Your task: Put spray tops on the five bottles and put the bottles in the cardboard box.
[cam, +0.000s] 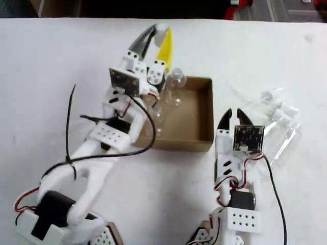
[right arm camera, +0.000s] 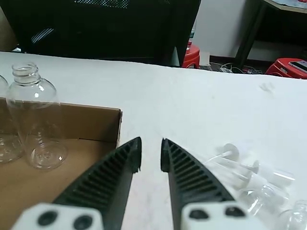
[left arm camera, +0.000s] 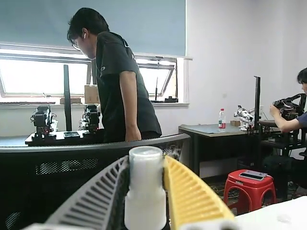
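Observation:
A white spray top (left arm camera: 144,201) is clamped between the grey and yellow fingers of my left gripper (left arm camera: 145,165), which is raised over the table behind the cardboard box (cam: 211,109); the spray top (cam: 162,26) sits at the tip of the left gripper (cam: 159,34). Two clear, uncapped bottles stand in the box, one (cam: 176,84) at its far left corner and one (cam: 157,113) against its left wall. My right gripper (cam: 233,117) hovers just right of the box, black fingers open with a narrow gap and nothing between them (right arm camera: 150,154). The nearer bottle (right arm camera: 37,120) stands upright inside the box rim (right arm camera: 72,108).
A loose heap of clear bottles (cam: 283,135) and white spray tops (cam: 271,99) lies on the white table to the right of my right gripper; the spray tops (right arm camera: 237,160) lie with dip tubes out. The left arm's black cable (cam: 69,127) loops over the table.

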Controlling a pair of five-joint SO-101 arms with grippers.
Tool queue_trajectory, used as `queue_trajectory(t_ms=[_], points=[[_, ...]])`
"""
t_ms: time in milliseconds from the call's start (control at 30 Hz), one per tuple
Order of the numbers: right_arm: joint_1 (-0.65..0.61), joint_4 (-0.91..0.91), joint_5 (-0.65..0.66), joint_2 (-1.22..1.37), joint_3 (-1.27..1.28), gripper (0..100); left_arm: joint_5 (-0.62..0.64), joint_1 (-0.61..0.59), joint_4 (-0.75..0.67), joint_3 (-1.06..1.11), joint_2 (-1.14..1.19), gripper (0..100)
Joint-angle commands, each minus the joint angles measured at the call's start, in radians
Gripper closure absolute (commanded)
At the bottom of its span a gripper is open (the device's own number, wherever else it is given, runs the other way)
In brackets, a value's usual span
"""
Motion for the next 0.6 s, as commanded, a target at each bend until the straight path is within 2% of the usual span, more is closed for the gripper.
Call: queue_trajectory(t_ms=[0, 567], points=[[0.002, -0.025, -0.006, 0.005, 0.011, 93.9, -0.006, 0.005, -0.026, -0.051, 0.027, 98], [0.002, -0.025, -0.006, 0.005, 0.011, 93.9, -0.006, -0.028, -0.028, -0.006, 0.166, 98]])
